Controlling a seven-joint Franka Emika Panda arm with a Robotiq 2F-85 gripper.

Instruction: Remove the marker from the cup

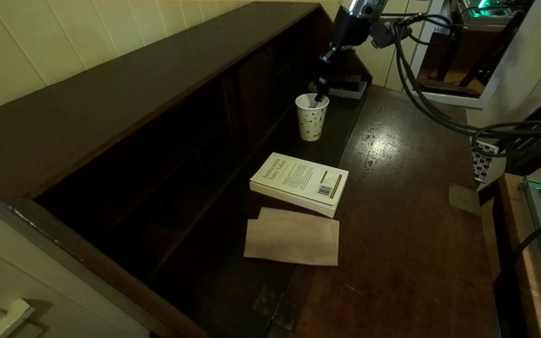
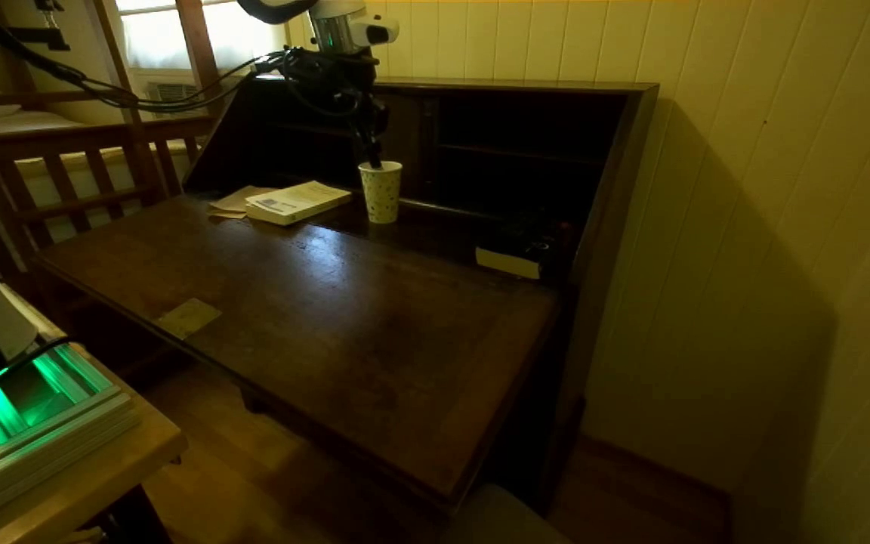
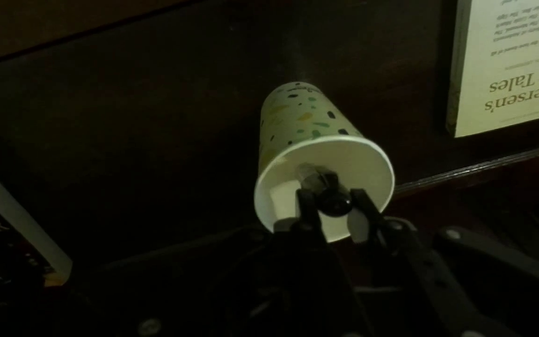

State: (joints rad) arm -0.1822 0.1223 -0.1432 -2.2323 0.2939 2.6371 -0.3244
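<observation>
The white, speckled paper cup (image 1: 311, 124) stands upright on the dark desk and shows in the other exterior view (image 2: 381, 196) and the wrist view (image 3: 297, 117). The marker (image 3: 336, 204) is inside the cup, tilted, with its dark rounded end up near the rim. Its lower part is partly hidden in the cup. My gripper (image 3: 332, 194) points down at the cup's mouth, with one fingertip on each side of the marker's dark end, seemingly touching it. In both exterior views the gripper (image 1: 321, 95) (image 2: 375, 162) is dark at the rim.
A white book (image 1: 301, 183) lies beside the cup, with brown paper (image 1: 294, 239) beyond it. A dark book (image 2: 510, 261) lies on the cup's other side. The desk's shelf compartments (image 2: 526, 128) rise behind the cup. Cables (image 1: 421, 98) hang from the arm.
</observation>
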